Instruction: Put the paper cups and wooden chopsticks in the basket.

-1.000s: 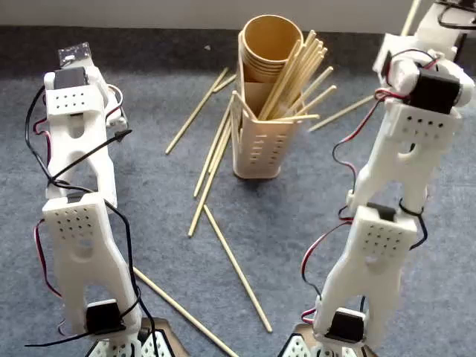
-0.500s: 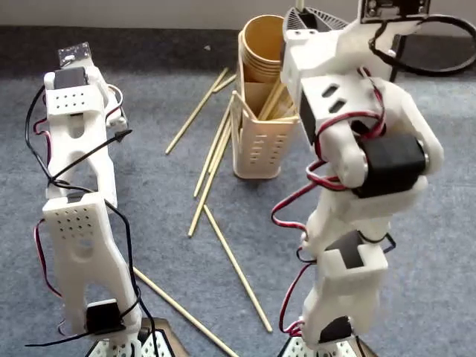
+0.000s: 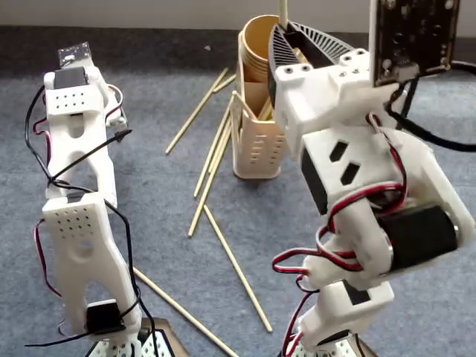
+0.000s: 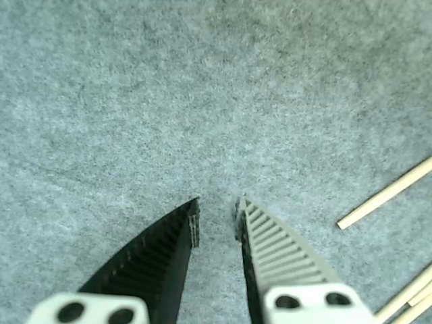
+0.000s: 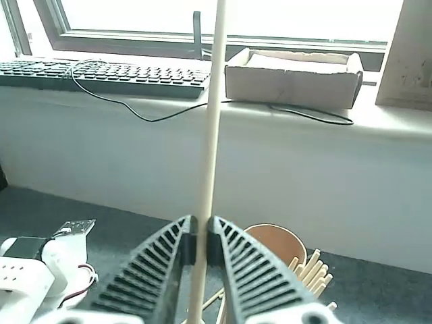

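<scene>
The right gripper (image 5: 201, 237) is clenched on one wooden chopstick (image 5: 214, 101), holding it upright above the basket (image 3: 256, 152), which stands on the grey mat (image 3: 163, 223) with the stacked paper cups (image 3: 259, 41) and more chopsticks (image 5: 312, 266) inside. The left gripper (image 4: 216, 214) hangs low over the mat, jaws slightly apart with nothing between them, and several loose chopsticks (image 3: 234, 266) lie on the mat beside the basket

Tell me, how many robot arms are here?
2: the left arm over the carpet, the right arm holding a chopstick near the basket.
</scene>
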